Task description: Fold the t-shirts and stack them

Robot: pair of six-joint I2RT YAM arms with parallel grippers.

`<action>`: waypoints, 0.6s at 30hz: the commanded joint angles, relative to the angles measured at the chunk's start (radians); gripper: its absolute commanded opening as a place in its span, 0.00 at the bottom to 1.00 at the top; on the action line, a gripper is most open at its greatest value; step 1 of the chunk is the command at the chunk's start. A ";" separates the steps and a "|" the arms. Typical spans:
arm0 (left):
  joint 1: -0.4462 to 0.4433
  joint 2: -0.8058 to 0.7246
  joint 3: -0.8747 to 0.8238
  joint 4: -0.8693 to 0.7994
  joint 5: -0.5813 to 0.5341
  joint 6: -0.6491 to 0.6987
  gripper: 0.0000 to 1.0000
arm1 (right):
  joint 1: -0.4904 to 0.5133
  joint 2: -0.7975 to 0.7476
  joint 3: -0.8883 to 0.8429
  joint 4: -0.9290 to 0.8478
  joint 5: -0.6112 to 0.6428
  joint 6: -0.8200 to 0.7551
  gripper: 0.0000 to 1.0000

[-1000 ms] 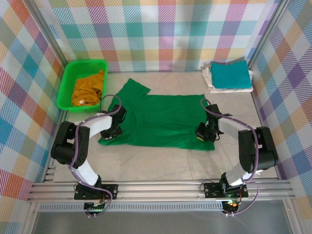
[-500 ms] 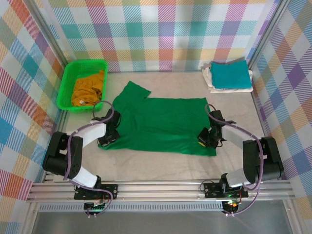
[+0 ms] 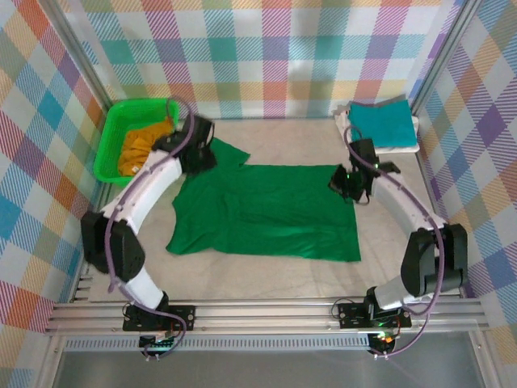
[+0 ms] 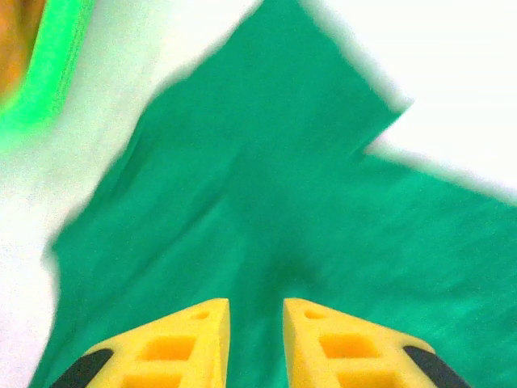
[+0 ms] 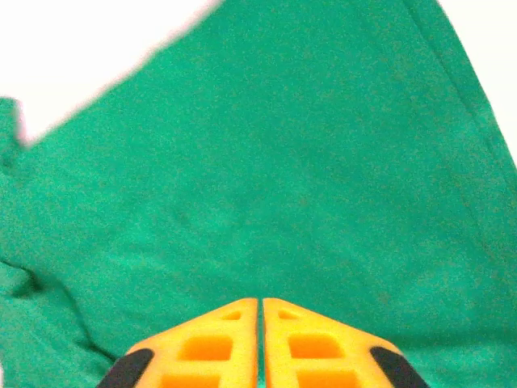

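Dark green t-shirt (image 3: 266, 212) lies spread flat mid-tabletop (image 3: 266, 279), one sleeve pointing toward the far left corner. Left gripper (image 3: 202, 158) is over that sleeve and shoulder part, just beside the green basket (image 3: 107, 149). In the left wrist view its jaws are slightly apart with a narrow gap and nothing between them, green cloth right below and ahead. The tips are well above the cloth, not touching it. Right gripper (image 3: 349, 184) is over the shirt's far right corner. In the right wrist view its jaws are pressed together with no cloth seen between them, and the shirt runs ahead of the tips. Mustard yellow t-shirt (image 3: 144, 149) is bunched in the basket at the far left corner. Teal t-shirt (image 3: 380, 121) lies folded on the white t-shirt (image 3: 346, 129) at the far right corner, well apart from the left gripper but near the right one.
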 commanded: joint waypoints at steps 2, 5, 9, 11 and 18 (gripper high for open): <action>0.028 0.356 0.442 -0.104 -0.071 0.216 0.29 | -0.007 0.183 0.202 0.040 0.012 -0.161 0.17; 0.058 0.611 0.804 -0.179 -0.039 0.251 0.37 | -0.011 0.258 0.290 0.090 0.061 -0.212 0.24; 0.104 0.807 1.031 -0.167 0.056 0.211 0.53 | -0.039 0.311 0.342 0.150 -0.022 -0.205 0.30; 0.119 0.831 1.006 -0.120 0.071 0.184 0.53 | -0.039 0.313 0.336 0.185 -0.069 -0.207 0.32; 0.151 0.907 0.945 0.007 0.136 0.154 0.66 | -0.038 0.276 0.239 0.238 -0.162 -0.223 0.34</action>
